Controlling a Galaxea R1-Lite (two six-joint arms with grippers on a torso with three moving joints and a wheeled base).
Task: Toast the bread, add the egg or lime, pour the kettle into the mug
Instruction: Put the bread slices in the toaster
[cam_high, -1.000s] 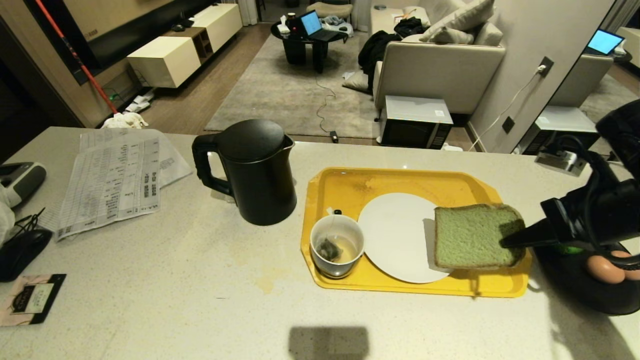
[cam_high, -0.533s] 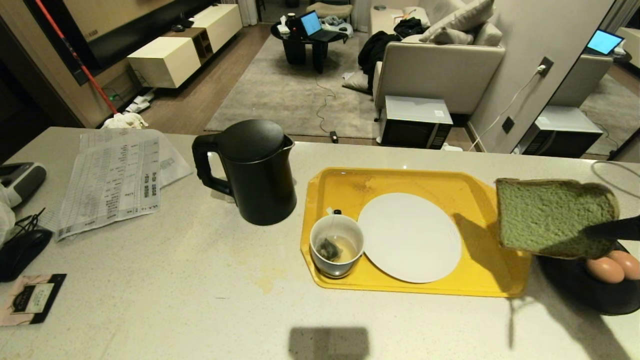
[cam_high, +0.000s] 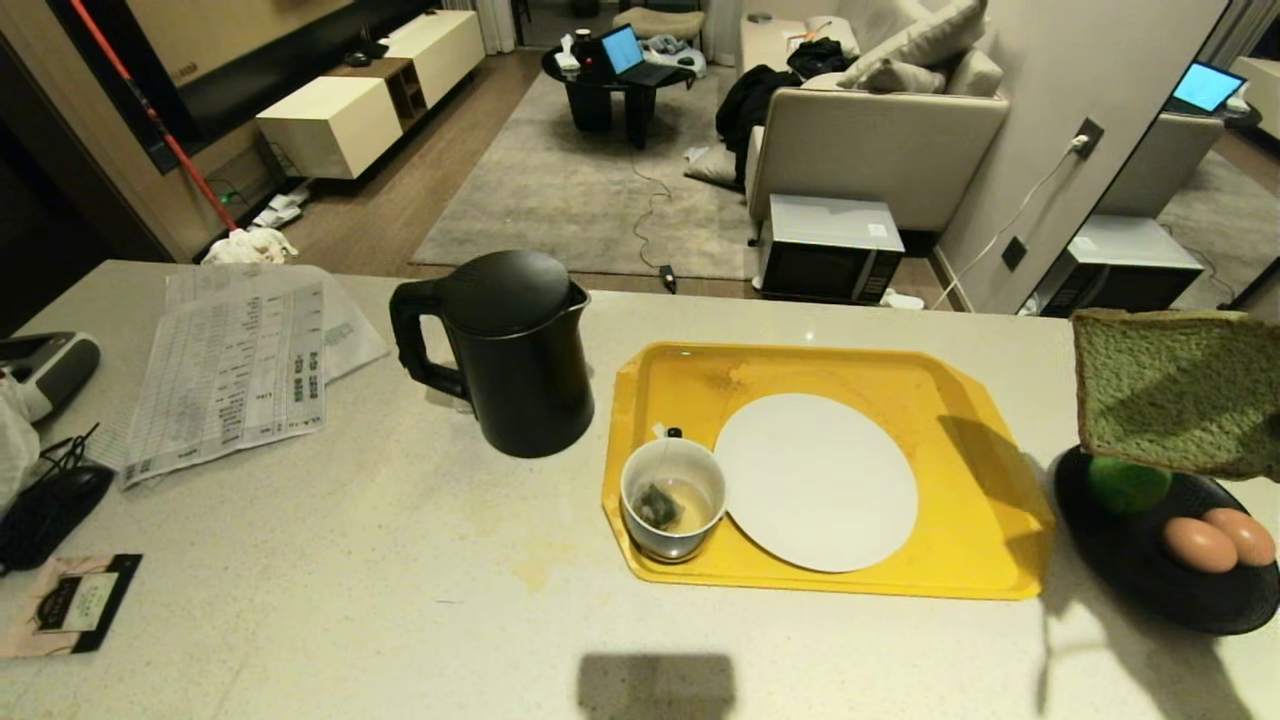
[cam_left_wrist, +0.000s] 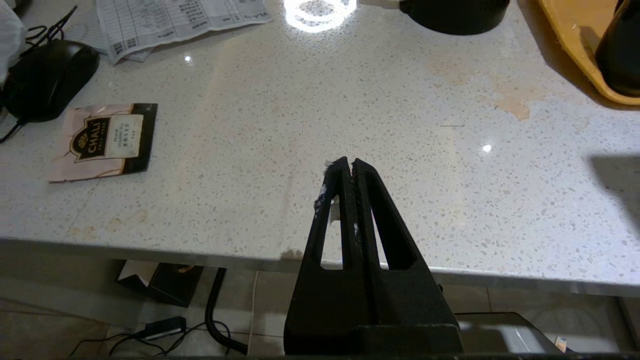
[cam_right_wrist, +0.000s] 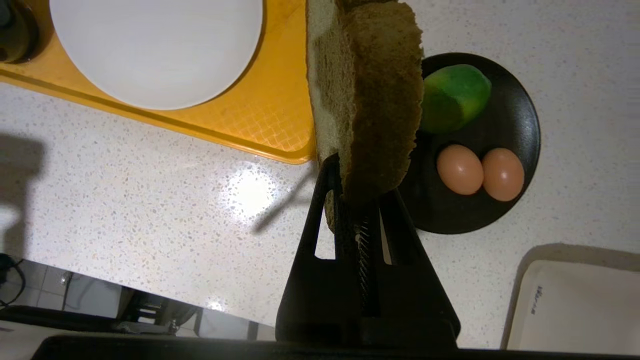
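So my right gripper (cam_right_wrist: 357, 200) is clamped on the bottom edge of the bread (cam_high: 1175, 390), slice hanging at the right edge of frame over the lime (cam_high: 1128, 484). Left gripper (cam_left_wrist: 348, 167) is pinched closed on nothing, lower centre of its view.

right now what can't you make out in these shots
- Right gripper: outside the head view; only the bread it holds shows there, cut by the right edge.
- Lime: head view, top hidden behind the bread.
- Toaster: right wrist view, cut by the lower right corner.
- Kettle: lid shut, so contents unknown.
- Papers: print too small to read.
- Mug: left wrist view, cut by the edge.
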